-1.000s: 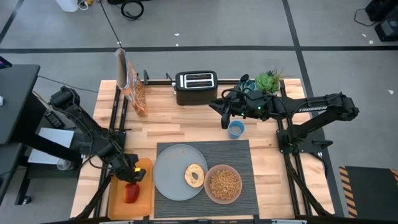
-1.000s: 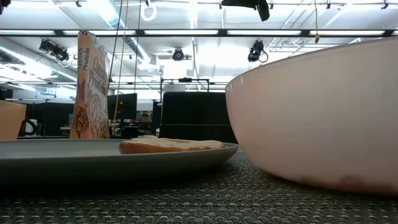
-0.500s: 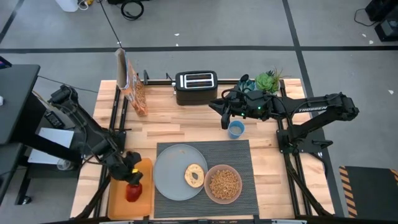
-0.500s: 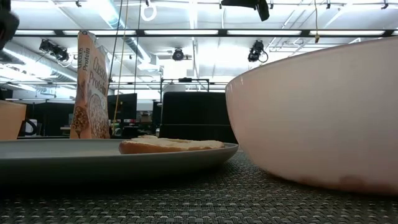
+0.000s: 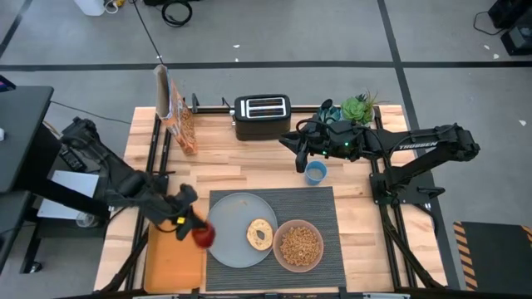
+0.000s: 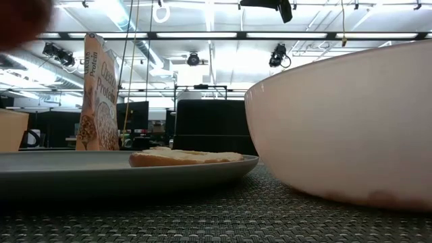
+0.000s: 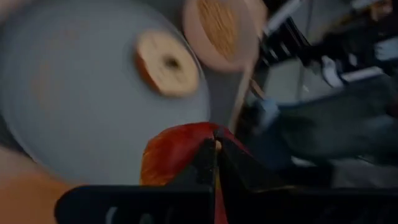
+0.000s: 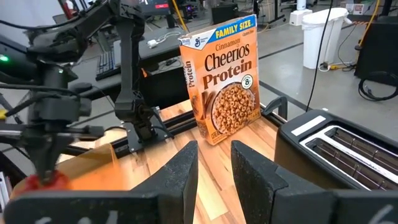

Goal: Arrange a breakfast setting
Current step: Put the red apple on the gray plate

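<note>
Left pincer [image 5: 189,226] is clamped on the red apple [image 5: 202,236], holding it over the left rim of the pale blue-grey plate [image 5: 229,218] — between the orange tray [image 5: 170,264] and the plate's middle. In the left wrist view the apple [image 7: 177,152] hangs by its stem from the shut dark fingertips [image 7: 202,163], with the plate [image 7: 74,112] below it.

Plate lies on the left part of the dark ribbed mat [image 5: 320,203]. Bagel [image 5: 260,233] rests flat on the plate's right side. Pink bowl [image 5: 299,245] with brown cereal [image 5: 300,243] stands on the mat just beside the plate, to its right. In the low view the bowl wall [image 6: 344,121] fills the right side and the bagel [image 6: 185,157] lies on the plate [image 6: 101,169].

Right pincer [image 5: 301,159] hangs over the back of the counter [image 5: 224,170], near the black toaster [image 5: 262,115] and just beside a small blue cup [image 5: 315,172]. Its fingers [image 8: 180,180] are slightly spread, nothing between them. Cereal box [image 5: 174,112] stands at the counter's back left; small green plant [image 5: 359,106] at the back right.
</note>
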`<state>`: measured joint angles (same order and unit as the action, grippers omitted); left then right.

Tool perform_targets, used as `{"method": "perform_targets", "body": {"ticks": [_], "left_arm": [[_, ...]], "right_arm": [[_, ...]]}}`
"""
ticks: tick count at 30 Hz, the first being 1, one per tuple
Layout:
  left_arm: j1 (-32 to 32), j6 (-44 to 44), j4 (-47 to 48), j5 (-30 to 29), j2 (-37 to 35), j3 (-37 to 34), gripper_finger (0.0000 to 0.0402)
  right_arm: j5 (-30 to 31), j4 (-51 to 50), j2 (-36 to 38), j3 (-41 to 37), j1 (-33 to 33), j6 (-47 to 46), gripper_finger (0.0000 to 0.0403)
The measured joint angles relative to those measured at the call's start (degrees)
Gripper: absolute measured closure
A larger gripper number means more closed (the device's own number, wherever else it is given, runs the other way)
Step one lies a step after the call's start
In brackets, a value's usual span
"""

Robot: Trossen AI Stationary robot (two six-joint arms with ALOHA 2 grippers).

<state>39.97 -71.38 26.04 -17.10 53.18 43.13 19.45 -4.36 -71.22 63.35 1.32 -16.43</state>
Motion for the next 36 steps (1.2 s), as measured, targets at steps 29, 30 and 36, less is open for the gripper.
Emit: {"method": "perform_targets", "body": {"ticks": [29, 30, 36], "left_arm": [[-6.30, 26.90, -29.71, -8.98, 11.66, -14.64, 0.0393], [-6.32, 28.07, -31.37, -8.13, 11.66, -15.36, 0.0393], [-6.34, 30.26, -39.92, -6.57, 11.70, -21.07, 0.0393]], "right_arm": [[0.61, 0.57, 0.00, 0.01, -1.20, 3.55, 0.0300], [0.63, 0.59, 0.00, 0.01, -1.22, 3.57, 0.0300], [0.63, 0.59, 0.00, 0.00, -1.49, 3.47, 0.0300]]}}
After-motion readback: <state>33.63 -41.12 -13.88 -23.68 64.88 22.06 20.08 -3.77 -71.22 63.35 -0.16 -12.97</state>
